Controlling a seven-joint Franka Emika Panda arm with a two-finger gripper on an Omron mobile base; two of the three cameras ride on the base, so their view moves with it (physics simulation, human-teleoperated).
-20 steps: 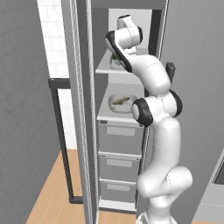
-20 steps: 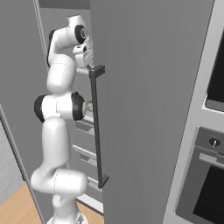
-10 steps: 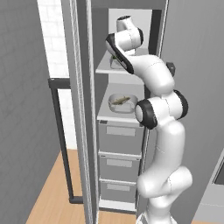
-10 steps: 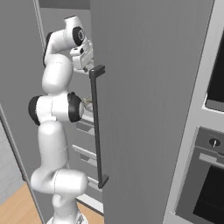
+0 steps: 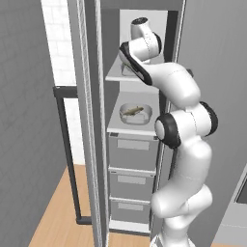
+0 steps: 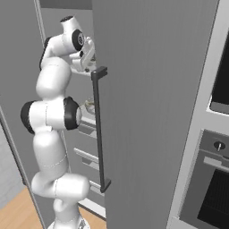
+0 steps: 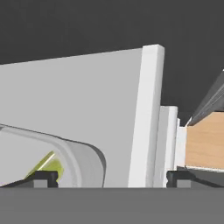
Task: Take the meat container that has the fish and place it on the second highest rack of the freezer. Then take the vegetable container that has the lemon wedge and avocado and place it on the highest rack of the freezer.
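Fish in round container on lower shelf, vegetable container on highest rack

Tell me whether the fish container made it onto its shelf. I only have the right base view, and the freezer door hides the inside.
Observer: Yes. In the left base view the fish container sits on the second highest rack, just above the drawers.
Operator: And the vegetable container?
Observer: The hand view shows the vegetable container lying on the highest rack, with something yellow-green inside it.
Operator: How do the jaws stand?
Observer: In the hand view the jaws stand wide open, with the container's corner low between the tips.
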